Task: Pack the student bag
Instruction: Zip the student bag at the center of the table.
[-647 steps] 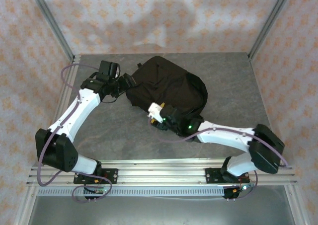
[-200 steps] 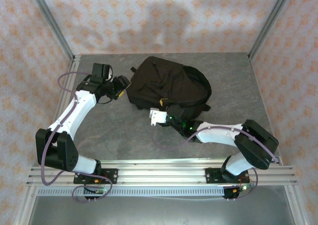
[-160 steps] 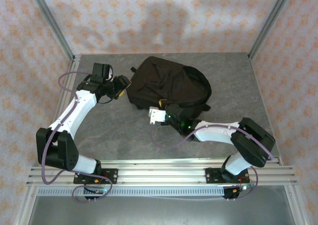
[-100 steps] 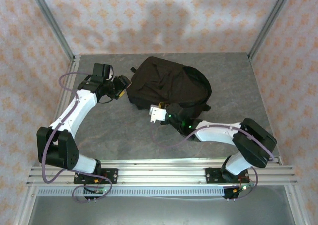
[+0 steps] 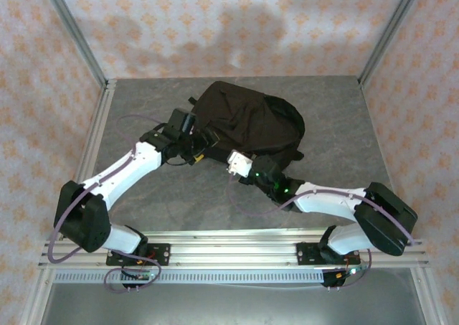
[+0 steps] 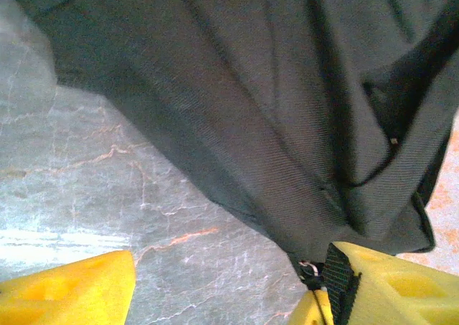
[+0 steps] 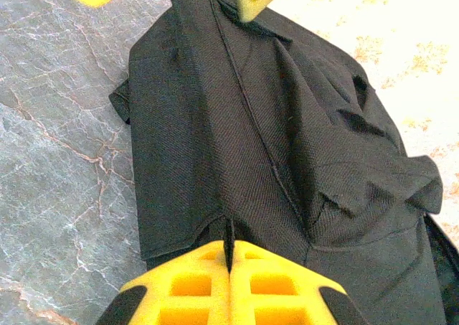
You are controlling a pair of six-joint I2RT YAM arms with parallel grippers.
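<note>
2 arms' likely aim: opening the student bag (image 5: 244, 117).
Left jaws: wide, straddling its edge.
Right jaws: shut, pinching its hem.

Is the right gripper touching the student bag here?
Touching. The right wrist view shows the right gripper shut, pinching a thin dark strip at the near edge of the student bag.

no word, brand, label or number can be read on the student bag (image 5: 244, 120) or on the grey table (image 5: 344, 124) beneath it.
</note>
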